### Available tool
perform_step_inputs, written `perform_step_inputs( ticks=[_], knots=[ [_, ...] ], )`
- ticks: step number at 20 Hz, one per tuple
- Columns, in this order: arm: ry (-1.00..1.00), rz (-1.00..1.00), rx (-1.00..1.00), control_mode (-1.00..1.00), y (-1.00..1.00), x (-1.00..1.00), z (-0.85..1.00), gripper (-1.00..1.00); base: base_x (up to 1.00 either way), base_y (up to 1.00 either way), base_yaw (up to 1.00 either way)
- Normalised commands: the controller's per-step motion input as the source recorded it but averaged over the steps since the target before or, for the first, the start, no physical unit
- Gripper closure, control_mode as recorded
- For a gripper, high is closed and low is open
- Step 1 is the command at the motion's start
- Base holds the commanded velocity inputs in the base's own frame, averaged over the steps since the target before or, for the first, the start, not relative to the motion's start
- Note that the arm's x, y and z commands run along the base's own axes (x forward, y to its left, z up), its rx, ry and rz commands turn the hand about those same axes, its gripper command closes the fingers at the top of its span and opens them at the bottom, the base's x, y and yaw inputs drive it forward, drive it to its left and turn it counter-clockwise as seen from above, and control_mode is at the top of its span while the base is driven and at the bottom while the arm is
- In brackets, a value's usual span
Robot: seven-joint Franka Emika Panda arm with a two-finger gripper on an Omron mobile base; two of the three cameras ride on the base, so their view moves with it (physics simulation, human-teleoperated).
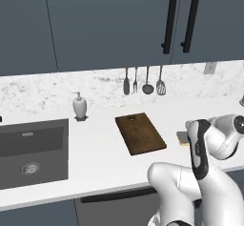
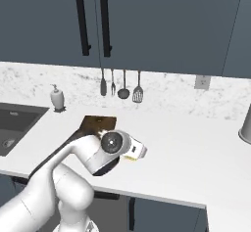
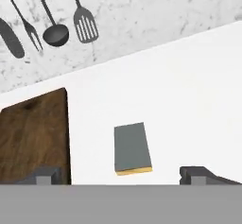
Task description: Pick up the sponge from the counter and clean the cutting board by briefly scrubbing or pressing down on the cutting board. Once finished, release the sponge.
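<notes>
sponge (image 3: 132,148) rectangular, grey-topped, beside wooden cutting board (image 3: 33,140); fingers (image 3: 44,175) seemingly apart.

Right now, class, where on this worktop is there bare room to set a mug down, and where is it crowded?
Bare counter lies between the sink and the cutting board, and to the right of the sponge. It is crowded at the narrow strip between board and sponge, where the open tool hovers.

sponge (image 1: 182,138) half behind arm | cutting board (image 3: 33,138) cut by left edge
</notes>
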Motion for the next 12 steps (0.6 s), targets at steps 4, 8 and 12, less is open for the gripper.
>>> perform_step_inputs(
  ticks=[4, 8, 12],
  knots=[
    [-0.24, -0.02, 0.1, -1.0, 0.2, -0.82, 1.0, -1.0, 0.0, 0.0, 0.0],
    [-0.16, 0.0, 0.11, -1.0, 0.41, -0.89, 1.0, -1.0, 0.0, 0.0, 0.0],
    [-0.1, 0.0, 0.1, -1.0, 0.67, -0.88, 1.0, -1.0, 0.0, 0.0, 0.0]
  ],
)
